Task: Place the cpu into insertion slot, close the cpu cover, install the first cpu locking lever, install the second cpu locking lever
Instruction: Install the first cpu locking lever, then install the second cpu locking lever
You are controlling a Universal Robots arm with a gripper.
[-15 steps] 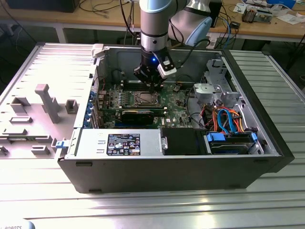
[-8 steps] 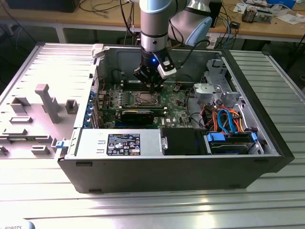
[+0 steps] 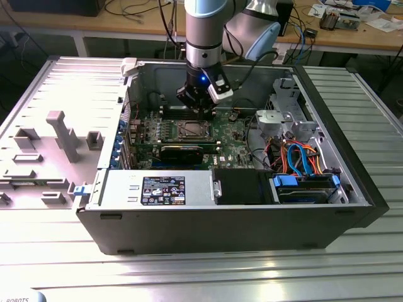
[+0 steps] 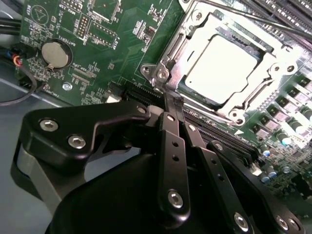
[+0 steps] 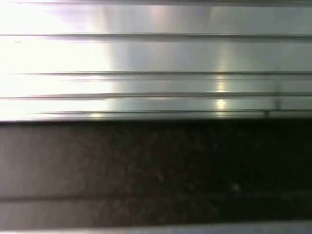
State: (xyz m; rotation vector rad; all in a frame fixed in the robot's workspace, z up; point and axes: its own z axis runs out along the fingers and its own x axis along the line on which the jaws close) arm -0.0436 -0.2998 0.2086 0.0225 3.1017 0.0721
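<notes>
Hand (image 4: 174, 100) closed, empty, at socket edge.
Cpu (image 4: 220, 67) seated in insertion slot (image 3: 191, 130), frame centre; cpu cover (image 4: 195, 34) down.

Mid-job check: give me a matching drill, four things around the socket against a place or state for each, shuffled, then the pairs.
1. silver-topped square cpu
2. dull-silver metal cpu cover
3. round silver coin battery
4. black gripper

A. fingers together, tips at the socket's corner
B. on bare green board, apart from the socket
C. seated in the insertion slot
D. lying down, framing the chip

Pairs: 1-C, 2-D, 3-B, 4-A
</notes>
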